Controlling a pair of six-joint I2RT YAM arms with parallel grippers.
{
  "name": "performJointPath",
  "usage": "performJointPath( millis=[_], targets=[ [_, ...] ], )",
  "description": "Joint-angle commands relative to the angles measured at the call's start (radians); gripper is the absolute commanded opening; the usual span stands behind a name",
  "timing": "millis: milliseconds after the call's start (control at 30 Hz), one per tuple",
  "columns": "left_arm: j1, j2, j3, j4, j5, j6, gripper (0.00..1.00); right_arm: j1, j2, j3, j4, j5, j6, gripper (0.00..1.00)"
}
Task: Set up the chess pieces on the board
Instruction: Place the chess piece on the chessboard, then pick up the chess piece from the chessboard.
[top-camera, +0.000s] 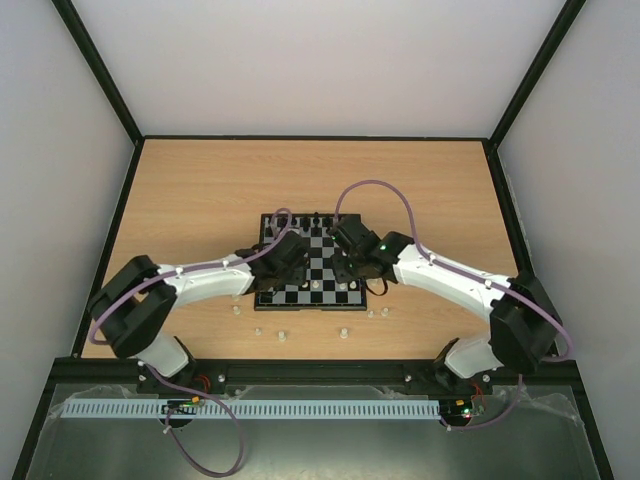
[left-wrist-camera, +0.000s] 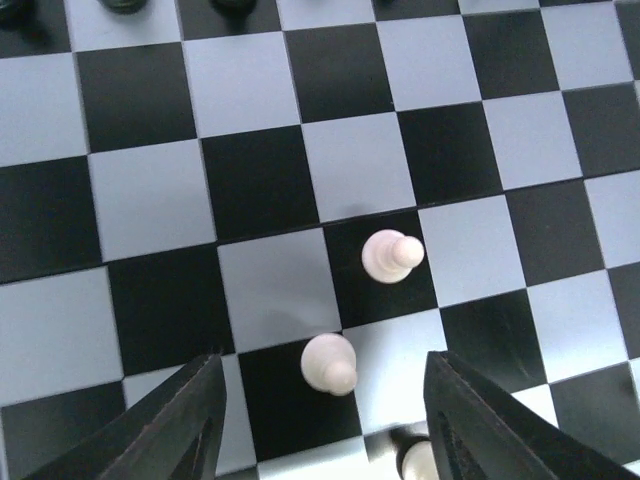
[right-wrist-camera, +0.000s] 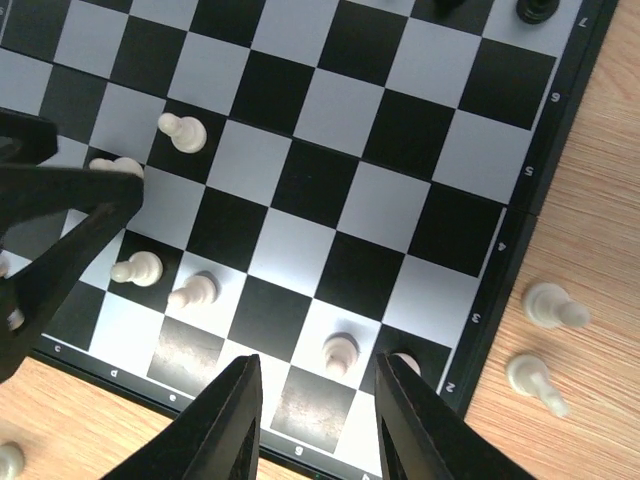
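You're filling the pawn row: left gripper (left-wrist-camera: 323, 356) jaws open around a white pawn (left-wrist-camera: 328, 362) — right gripper (right-wrist-camera: 318, 358) parted, empty — close squarely next.

Left hand (top-camera: 298, 258) and right hand (top-camera: 348, 262) hang above the board (top-camera: 263, 222).

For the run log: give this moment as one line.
left gripper open over white pawn | right gripper open, empty | board partly set | loose pawns off board

The board (right-wrist-camera: 322, 180) is checked in black and pale grey-white and edged with a thin black rim. The near chess pieces (right-wrist-camera: 183, 131) are coloured whitish; the far pieces (right-wrist-camera: 535, 10) seem black. The worktop (right-wrist-camera: 590, 200) is grained light-brown.
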Motion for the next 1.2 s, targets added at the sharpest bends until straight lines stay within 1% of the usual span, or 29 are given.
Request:
performJointPath(
  millis=[0,200,300,567,667,867,1000,1167],
  targets=[
    [-0.018,0.078,0.060,-0.011,-0.048,0.009,0.53,0.007,-0.043,-0.035,-0.064,0.033,0.002,0.32],
    [-0.022,0.117,0.084,-0.031,-0.076,0.002,0.42,0.005,-0.069,-0.058,-0.062,0.048,-0.001,0.32],
    [-0.023,0.111,0.079,-0.043,-0.086,-0.004,0.30,0.005,-0.070,-0.063,-0.060,0.045,-0.004,0.32],
    [-0.061,0.083,0.059,-0.085,-0.125,-0.030,0.10,0.005,-0.075,-0.073,-0.053,0.044,-0.004,0.32],
    [-0.080,0.056,0.039,-0.097,-0.130,-0.047,0.08,0.005,-0.076,-0.075,-0.051,0.042,-0.004,0.32],
    [-0.120,0.006,-0.004,-0.120,-0.142,-0.084,0.08,0.005,-0.074,-0.082,-0.045,0.037,0.000,0.32],
    [-0.123,-0.018,-0.036,-0.119,-0.144,-0.100,0.08,0.005,-0.074,-0.079,-0.046,0.035,0.000,0.32],
    [-0.131,-0.025,-0.042,-0.122,-0.142,-0.103,0.08,0.005,-0.072,-0.075,-0.047,0.030,0.002,0.32]
  ],
)
